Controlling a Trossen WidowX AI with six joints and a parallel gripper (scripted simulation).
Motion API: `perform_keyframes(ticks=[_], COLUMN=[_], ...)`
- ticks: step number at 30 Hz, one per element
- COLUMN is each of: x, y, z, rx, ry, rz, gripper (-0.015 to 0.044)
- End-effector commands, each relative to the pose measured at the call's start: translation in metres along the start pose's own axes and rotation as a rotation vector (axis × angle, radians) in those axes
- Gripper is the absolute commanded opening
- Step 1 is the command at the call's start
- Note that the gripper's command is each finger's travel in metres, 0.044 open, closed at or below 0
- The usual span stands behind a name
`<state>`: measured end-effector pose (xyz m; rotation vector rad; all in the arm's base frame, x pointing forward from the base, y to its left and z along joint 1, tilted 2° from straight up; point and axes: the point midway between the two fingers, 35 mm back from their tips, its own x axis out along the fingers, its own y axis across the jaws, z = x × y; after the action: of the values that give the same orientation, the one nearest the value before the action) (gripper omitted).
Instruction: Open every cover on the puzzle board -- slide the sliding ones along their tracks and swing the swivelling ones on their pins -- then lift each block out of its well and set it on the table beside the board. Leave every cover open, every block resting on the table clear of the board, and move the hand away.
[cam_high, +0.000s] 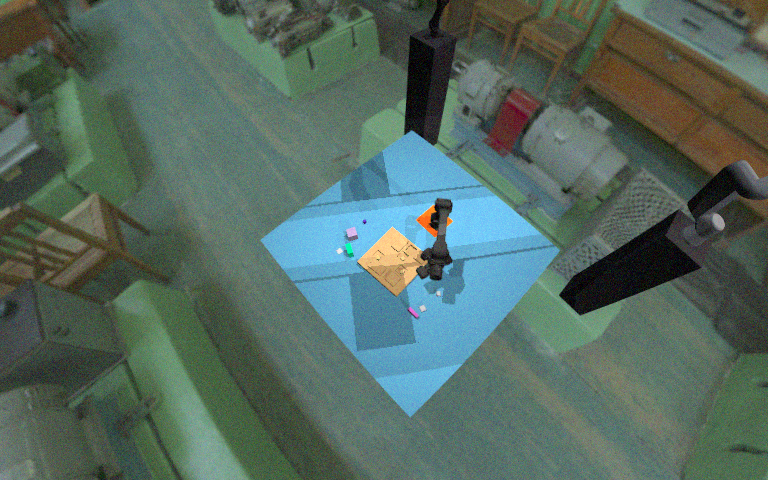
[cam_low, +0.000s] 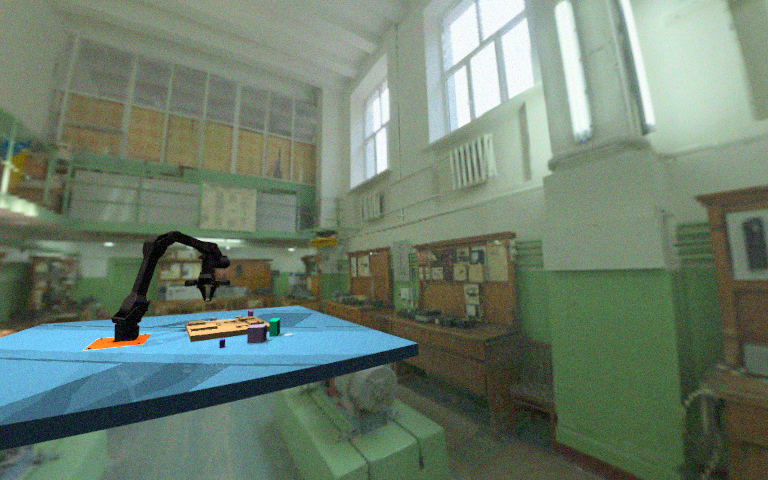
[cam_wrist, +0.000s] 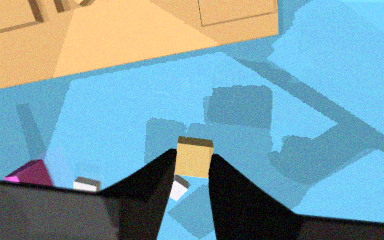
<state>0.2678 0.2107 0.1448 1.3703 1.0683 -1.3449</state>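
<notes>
My gripper (cam_high: 431, 271) (cam_low: 208, 298) (cam_wrist: 193, 158) is shut on a small tan-yellow block (cam_wrist: 194, 160). It holds the block above the table, just off the board's edge in the wrist view. The wooden puzzle board (cam_high: 396, 288) (cam_low: 195, 337) (cam_wrist: 125, 45) lies flat on the blue table; shallow wells and slots show in its top. A piece of a pale yellow block shows at the top edge of the wrist view. The small details and the cover positions are too fine to tell, and the arm hides the board's right corner in the top view.
Near the board lie a magenta bar (cam_high: 413, 312) (cam_wrist: 37, 172), two small white blocks (cam_high: 422, 308) (cam_high: 438, 293), a mauve block (cam_high: 351, 233) (cam_low: 256, 333), a green block (cam_high: 349, 250) (cam_low: 274, 327), a white piece (cam_high: 339, 250) and a small blue piece (cam_high: 364, 221) (cam_low: 222, 343). An orange plate (cam_high: 423, 219) (cam_low: 101, 344) lies under the arm's base.
</notes>
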Motion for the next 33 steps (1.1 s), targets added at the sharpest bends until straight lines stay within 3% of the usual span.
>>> perform_keyframes(ticks=[1, 33], x=[0.001, 0.049], y=[-0.005, -0.002], z=[-0.012, -0.016], rx=[0.002, 0.002], ry=[0.003, 0.003], rz=[-0.005, -0.004], gripper=[0.0080, 0.0080])
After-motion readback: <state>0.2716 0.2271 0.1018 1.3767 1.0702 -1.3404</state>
